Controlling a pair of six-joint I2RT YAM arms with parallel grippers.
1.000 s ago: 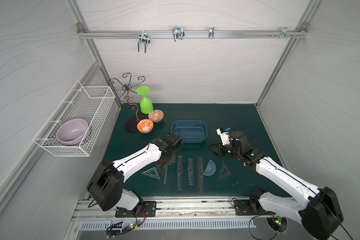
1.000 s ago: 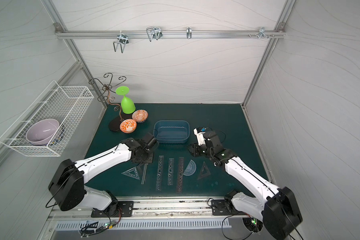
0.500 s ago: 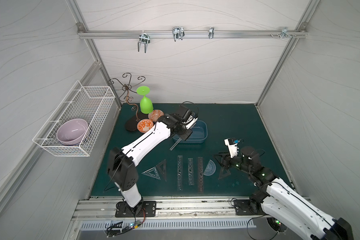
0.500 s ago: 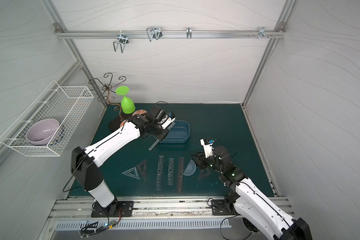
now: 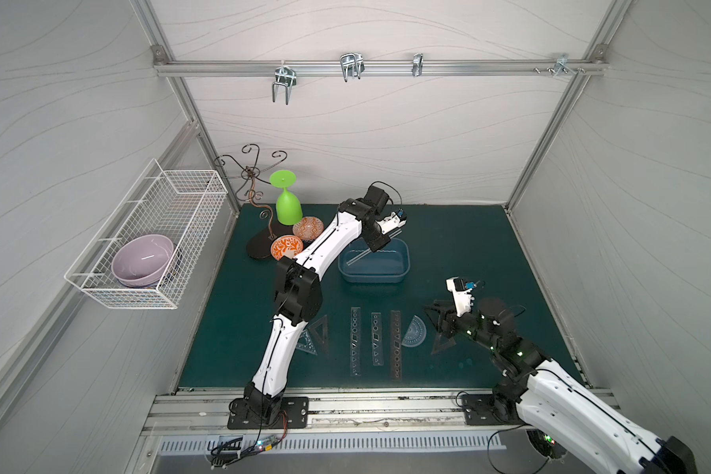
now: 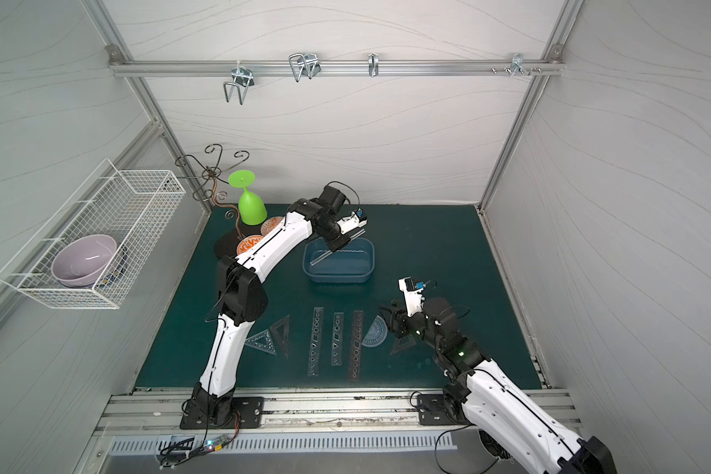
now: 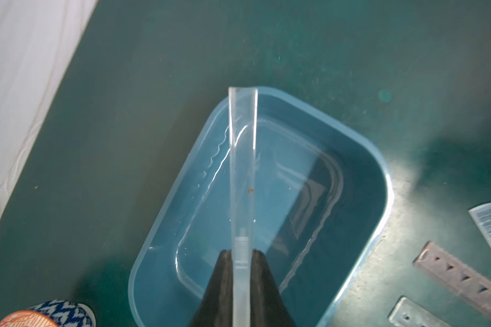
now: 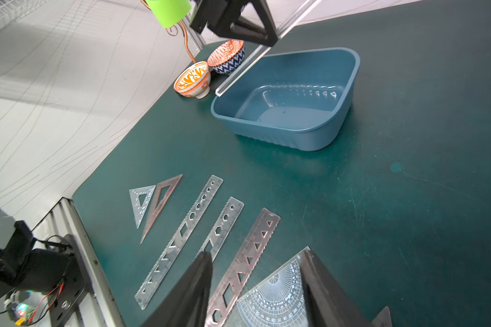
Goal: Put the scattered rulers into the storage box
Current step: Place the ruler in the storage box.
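Left gripper [image 7: 243, 280]: jaws pinching a clear straight ruler [image 7: 243, 170], held edge-on between the black fingers [image 7: 223, 283]. It's a thin, rigid, see-through plastic strip. Its long axis runs straight out from the jaws and slopes down. The far tip is at the rim of the storage box [image 7: 386, 198]; can't tell if it touches.

The box sits directly under those jaws. It's a shallow blue plastic tub with rounded corners, a rolled rim and a faintly ribbed outer wall. No strip lies inside.

Right gripper [image 8: 255, 252]: jaws spread, gripping nothing. Below them, just beside each other:
- smoky strip [image 8: 262, 232] with triangle cut-outs
- clear semicircular protractor [image 8: 278, 294] with a printed degree scale

Further out on the strip side:
- short clear strip [image 8: 224, 223]
- long clear strip [image 8: 182, 237]
- smoky set square [image 8: 162, 203], edge to edge with a clear set square [image 8: 141, 203]

A dark set square [image 5: 442, 342] lies on the protractor side, partly under the arm.

Everything is flat on the green mat [image 8: 380, 198]. The three strips lie parallel, long axes running toward the box.
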